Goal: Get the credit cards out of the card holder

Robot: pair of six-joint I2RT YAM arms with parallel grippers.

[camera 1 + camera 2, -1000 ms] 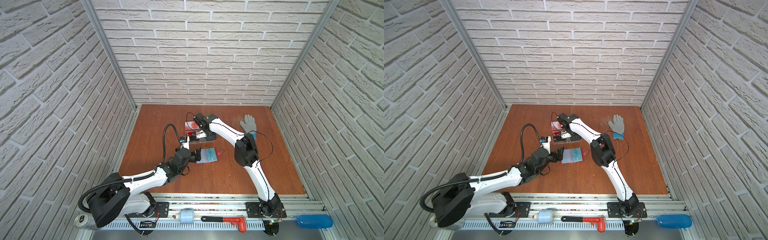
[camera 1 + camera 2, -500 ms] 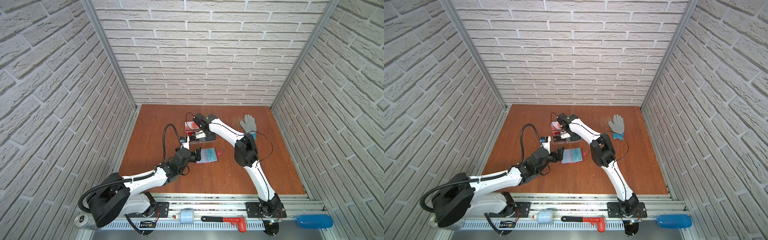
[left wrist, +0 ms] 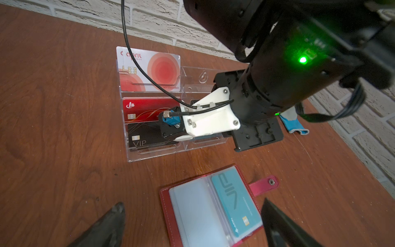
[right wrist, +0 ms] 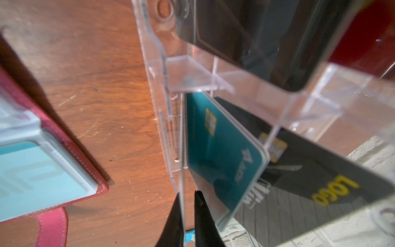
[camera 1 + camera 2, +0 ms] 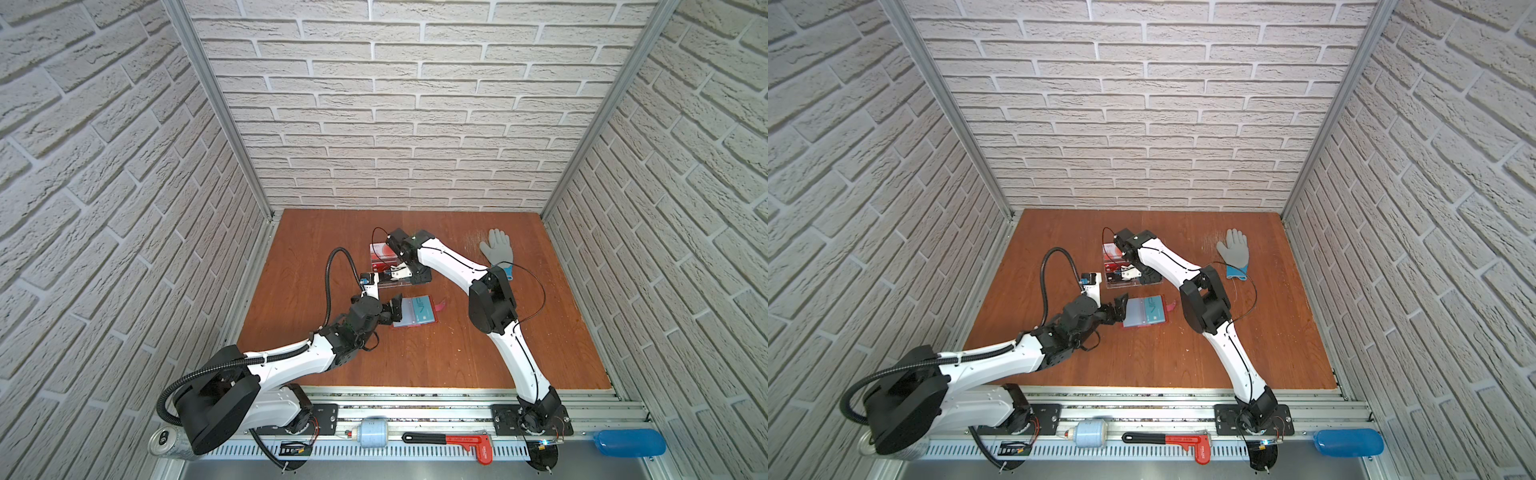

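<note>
1. Card holder (image 5: 415,314) (image 3: 192,213) lies open and flat on the table (image 5: 415,365), just on the near side of the card stand (image 5: 390,285) (image 3: 149,154) and apart from it. Its snap tab (image 3: 263,186) points toward the right arm's side.
2. Teal credit card (image 3: 233,201) (image 5: 1152,309) sits in the holder's sleeve page on the tab side, VIP print up.
3. Second teal card (image 4: 222,149) stands tilted in the stand's front tier, in the compartment on the right arm's side, chip face showing.
4. Right hand (image 4: 188,203) is at the stand's front wall with jaws narrow, almost closed. The clear wall's edge runs between the fingertips. Can't tell if they pinch it. The second teal card is not between them.
5. Left hand (image 5: 398,309) is low over the table on the stand's near side, at the holder's edge away from the tab. Jaws are wide and hold nothing. In the left wrist view its fingers (image 3: 111,224) flank the holder; contact unclear.
6. On the stand's other side there are white-and-red cards (image 3: 149,70) in the back tier, a red card (image 3: 145,109) in the middle and a black VIP card (image 3: 143,139) in front.
7. Grey glove (image 5: 496,249) lies flat, well apart from the stand, on the right arm's side.
</note>
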